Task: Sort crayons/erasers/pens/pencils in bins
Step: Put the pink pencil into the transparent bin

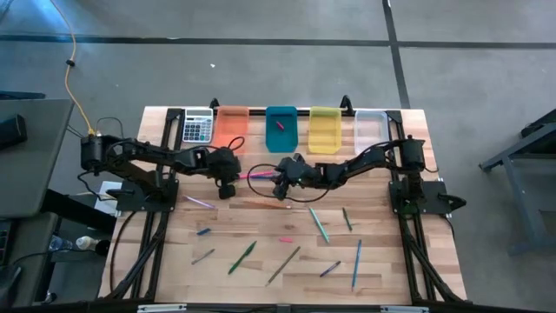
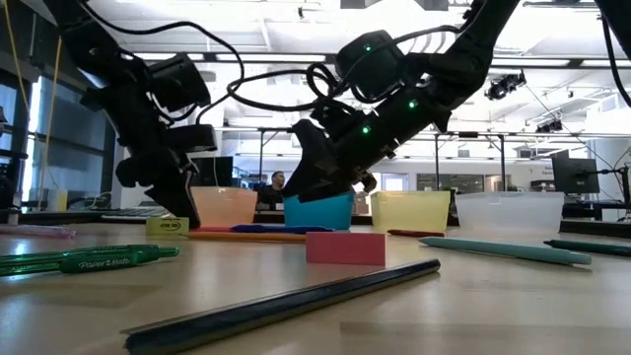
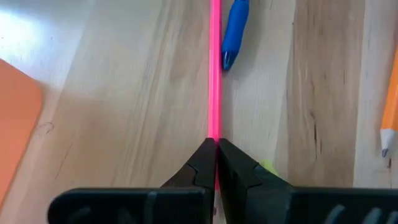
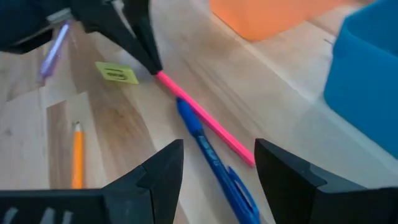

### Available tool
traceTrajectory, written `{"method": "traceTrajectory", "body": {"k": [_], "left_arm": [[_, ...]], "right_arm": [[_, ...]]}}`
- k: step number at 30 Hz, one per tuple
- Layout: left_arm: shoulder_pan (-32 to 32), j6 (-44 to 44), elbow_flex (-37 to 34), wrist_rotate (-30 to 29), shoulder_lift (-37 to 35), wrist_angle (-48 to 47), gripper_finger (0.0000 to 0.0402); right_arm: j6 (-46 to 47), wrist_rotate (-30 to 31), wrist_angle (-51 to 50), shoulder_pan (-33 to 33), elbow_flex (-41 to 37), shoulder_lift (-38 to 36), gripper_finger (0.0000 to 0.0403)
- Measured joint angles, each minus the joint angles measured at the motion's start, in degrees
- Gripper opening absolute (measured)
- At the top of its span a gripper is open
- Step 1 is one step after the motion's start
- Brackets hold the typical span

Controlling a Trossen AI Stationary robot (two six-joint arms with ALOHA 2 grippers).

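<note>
Dark pencil [image 2: 286, 304] lies nearest the low camera, across the lower centre of that frame, with a pink eraser [image 2: 345, 248] just behind it and a green pen [image 2: 84, 261] at lower left. I see the four bins [image 2: 409, 210] lined up behind, at mid-frame.

High view: I read the left tool [image 1: 228, 176] at centre frame, just below the orange bin [image 1: 230, 128]. The right tool [image 1: 282, 178] sits near it, below the teal-blue bin [image 1: 281, 128]. Other sticks lie scattered over the lower half of the counter [image 1: 382, 269]; a grey calculator [image 1: 197, 127] stands at upper left.

Left wrist view: the left tool's fingers [image 3: 199, 168] are together, clamped on one end of a thin pink stick [image 3: 215, 68], which runs to the top of the frame. A blue pen [image 3: 234, 32] lies just beside it.

Right wrist view: the right tool [image 4: 217, 168] stands apart and holds nothing, hovering over the blue pen and the far end of the pink stick.

Procedure, as I judge it: lift the pink stick straight up before swinging it. Keep the grip firm near the end, since the free length may droop. Clear the right tool first; the two are close. I cannot tell which bin the stick belongs in.
</note>
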Motion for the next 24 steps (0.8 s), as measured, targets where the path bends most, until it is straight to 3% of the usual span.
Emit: {"method": "traceTrajectory", "body": {"k": [10, 19, 24], "left_arm": [[-0.8, 0.6, -1.7, -0.2, 0.1, 6.0, 0.0], [-1.0, 0.4, -1.6, -1.0, 0.1, 4.4, 0.0001], [-1.7, 0.6, -1.6, -2.1, 0.1, 4.0, 0.0024]], "right_arm": [[-0.4, 0.2, -1.7, -0.2, 0.0, 0.0, 0.0189], [-2.3, 0.1, -2.4, 0.0, 0.0, 0.0, 0.0189], [-2.7, -0.1, -2.4, 0.0, 0.0, 0.0, 0.0189]]}}
